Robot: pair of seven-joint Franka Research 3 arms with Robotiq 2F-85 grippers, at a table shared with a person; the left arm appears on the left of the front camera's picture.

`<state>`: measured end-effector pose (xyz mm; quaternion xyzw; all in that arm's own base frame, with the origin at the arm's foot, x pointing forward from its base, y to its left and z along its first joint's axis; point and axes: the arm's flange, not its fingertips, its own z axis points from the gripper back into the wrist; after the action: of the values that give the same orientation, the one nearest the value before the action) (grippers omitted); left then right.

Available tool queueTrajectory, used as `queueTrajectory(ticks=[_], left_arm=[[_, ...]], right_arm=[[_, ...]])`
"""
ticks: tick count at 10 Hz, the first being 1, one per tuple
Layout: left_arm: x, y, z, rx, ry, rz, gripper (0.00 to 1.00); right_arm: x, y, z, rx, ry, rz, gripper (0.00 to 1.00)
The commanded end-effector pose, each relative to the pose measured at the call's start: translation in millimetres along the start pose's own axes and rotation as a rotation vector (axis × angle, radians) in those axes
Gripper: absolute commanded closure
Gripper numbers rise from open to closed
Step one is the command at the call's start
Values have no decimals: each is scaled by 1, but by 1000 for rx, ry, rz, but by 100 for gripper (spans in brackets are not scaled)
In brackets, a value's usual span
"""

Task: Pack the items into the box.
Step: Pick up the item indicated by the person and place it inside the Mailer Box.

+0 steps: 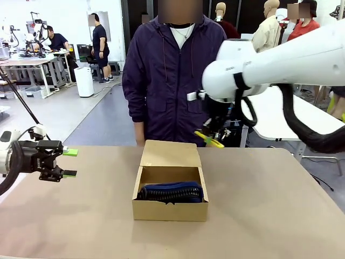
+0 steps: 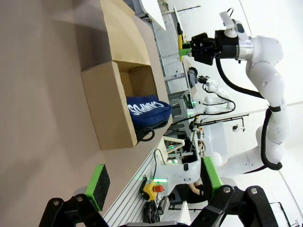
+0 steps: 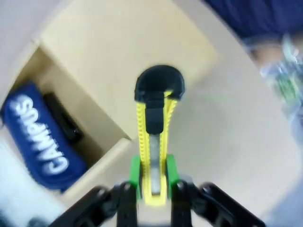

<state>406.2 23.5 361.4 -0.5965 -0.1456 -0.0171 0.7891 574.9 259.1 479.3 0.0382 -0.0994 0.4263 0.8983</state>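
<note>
The brown cardboard box (image 1: 170, 210) sits mid-table with its flap lid (image 1: 171, 154) folded back toward the person. Inside lies the navy blue pouch (image 1: 171, 191), printed "CAMPUS" (image 3: 42, 142), with a small black object (image 3: 64, 120) beside it against the rear wall. My right gripper (image 1: 213, 135) hangs above the table just behind the box's far right corner, shut on the yellow-and-black utility knife (image 3: 154, 137), which is held roughly level. My left gripper (image 1: 67, 162) hovers open over the table's left edge, its green pads (image 2: 98, 184) apart and nothing between them, facing the box (image 2: 106, 109).
A person in a dark purple jacket (image 1: 161, 70) stands at the far edge of the table right behind the box, one hand hanging in view. Bare tabletop (image 1: 269, 205) surrounds the box on all sides. A white table (image 1: 318, 116) stands behind at the right.
</note>
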Motion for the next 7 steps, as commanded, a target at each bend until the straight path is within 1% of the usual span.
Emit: queueTrajectory(ticks=[1,2,3,4,5,6,7], left_arm=[[-1,-3,4,-7,8,5,0],[-1,-3,4,-7,8,5,0],[-1,-3,4,-7,8,5,0],[-1,-3,4,-7,8,5,0],[-1,-3,4,-7,8,5,0],[-1,-3,4,-7,8,5,0],[-1,-3,4,-7,8,5,0]], right_arm=[[18,21,-6,125,-30,265,100],[26,48,-10,157,-9,406,100],[28,67,-12,173,9,485,100],[30,82,-17,151,52,518,100],[33,92,-26,31,118,456,100],[34,100,-32,48,68,487,100],[33,101,-38,34,94,458,100]])
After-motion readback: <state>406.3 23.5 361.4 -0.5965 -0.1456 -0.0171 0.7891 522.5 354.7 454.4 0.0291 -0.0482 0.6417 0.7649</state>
